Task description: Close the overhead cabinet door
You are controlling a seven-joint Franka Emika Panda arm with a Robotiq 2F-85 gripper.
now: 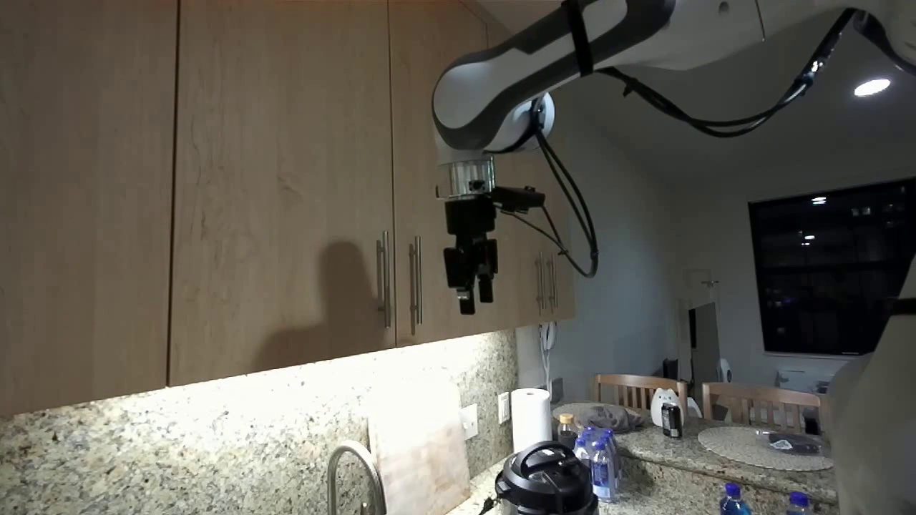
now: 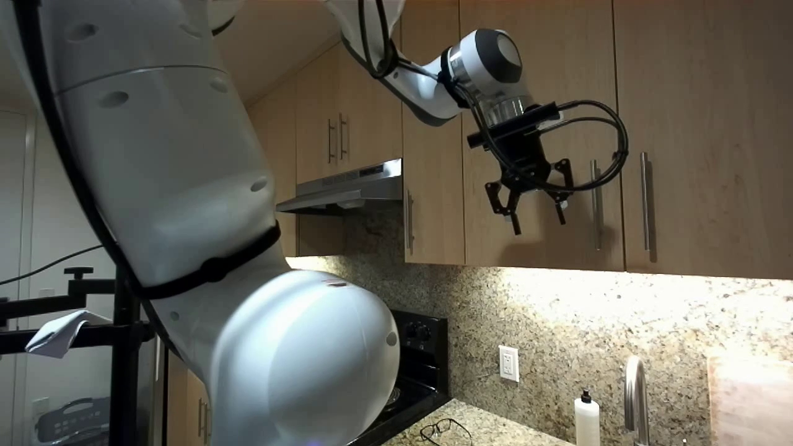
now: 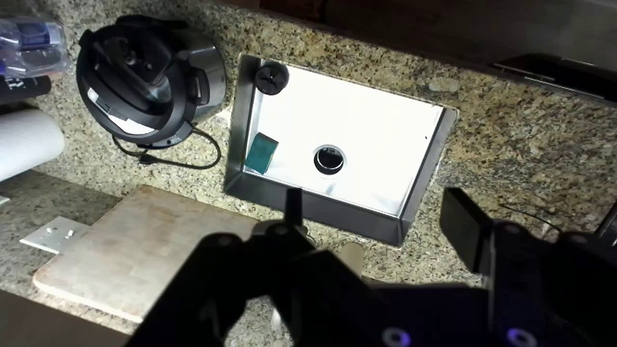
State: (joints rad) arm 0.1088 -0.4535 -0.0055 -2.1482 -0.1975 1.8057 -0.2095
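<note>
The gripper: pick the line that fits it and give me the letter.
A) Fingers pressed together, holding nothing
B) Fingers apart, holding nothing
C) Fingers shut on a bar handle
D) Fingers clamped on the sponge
B: the gripper has its fingers spread apart in the wrist view, with nothing held between them.

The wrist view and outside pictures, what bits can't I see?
Overhead cabinet door: top cut off by the upper edge, both exterior views.
What's behind that door: hidden by it, both exterior views.
Cutting board: partly covered by the jaws, wrist view.
Paper towel roll: one end past the left edge, wrist view.
White bottle: base below the bottom edge, in an exterior view.
</note>
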